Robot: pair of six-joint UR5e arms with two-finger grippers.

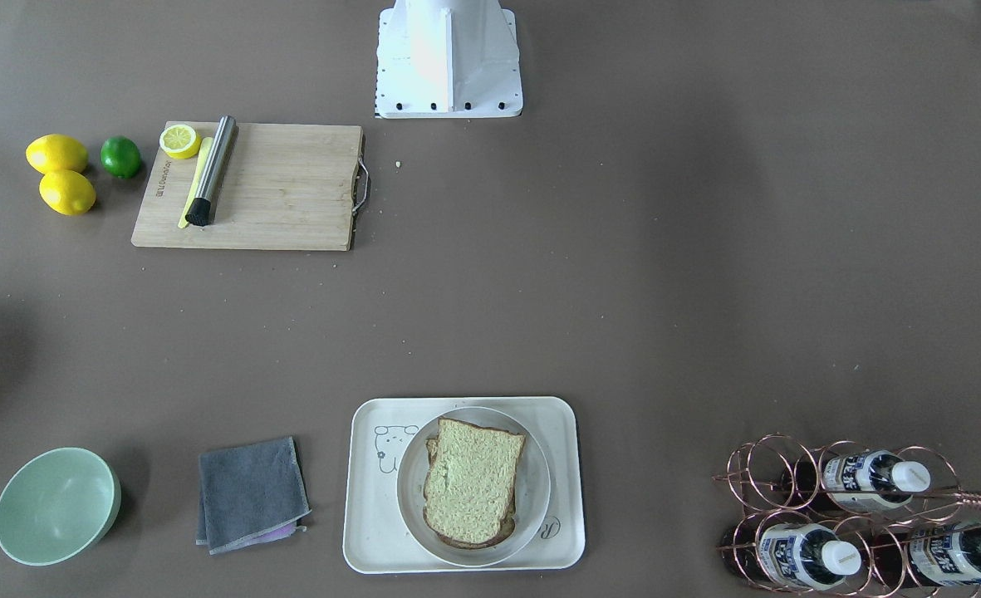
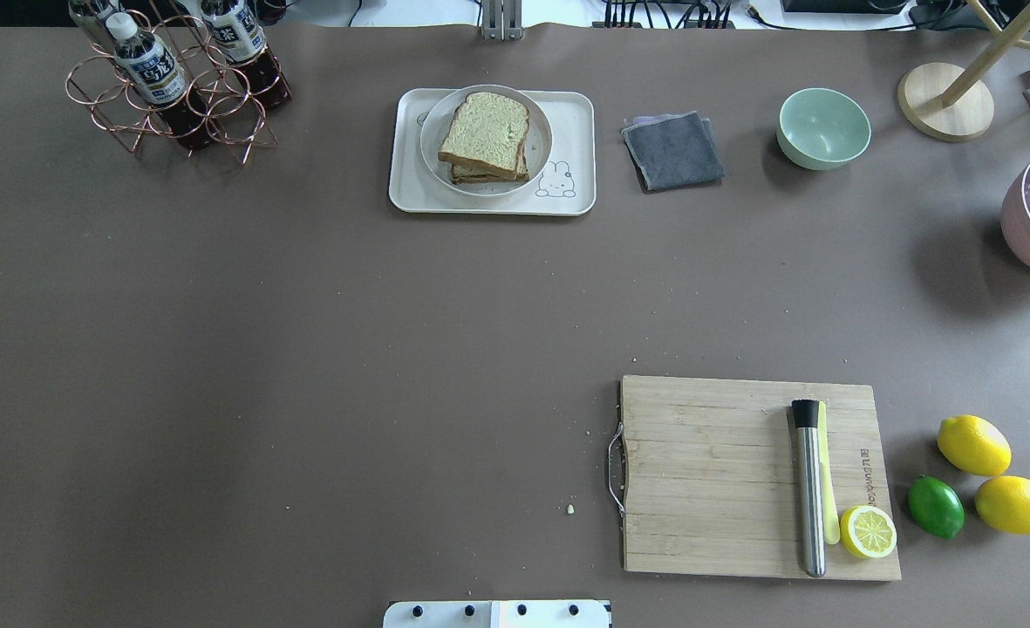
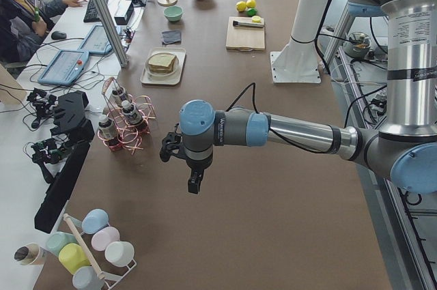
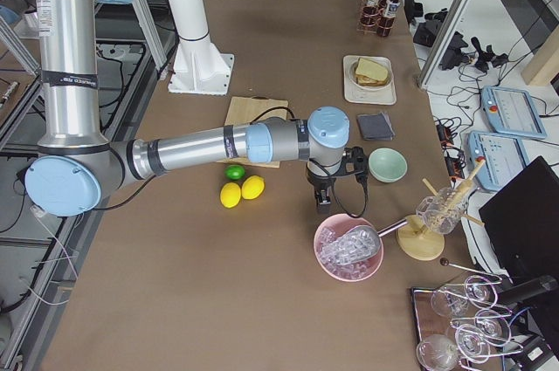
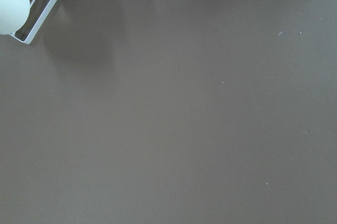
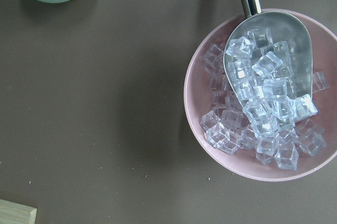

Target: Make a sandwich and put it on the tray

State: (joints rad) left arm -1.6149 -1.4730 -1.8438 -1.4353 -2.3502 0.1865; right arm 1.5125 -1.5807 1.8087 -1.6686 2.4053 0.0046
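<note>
The sandwich (image 1: 472, 482), two stacked slices of speckled bread with dark crust, lies on a round white plate (image 1: 411, 507) that stands on the cream tray (image 1: 370, 540). No egg shows. It also shows in the overhead view (image 2: 484, 133) on the tray (image 2: 410, 196). My left gripper (image 3: 194, 184) hangs over bare table far from the tray, near the cup rack. My right gripper (image 4: 321, 205) hangs between the green bowl and the pink ice bowl. Both show only in the side views, so I cannot tell whether they are open or shut.
A wooden cutting board (image 2: 715, 471) holds a steel muddler (image 2: 808, 488) and half a lemon (image 2: 868, 531); two lemons (image 2: 973, 445) and a lime (image 2: 935, 506) lie beside it. A grey cloth (image 2: 673, 150), green bowl (image 2: 823, 128), bottle rack (image 2: 174, 83) and pink ice bowl (image 6: 263, 103) line the far side.
</note>
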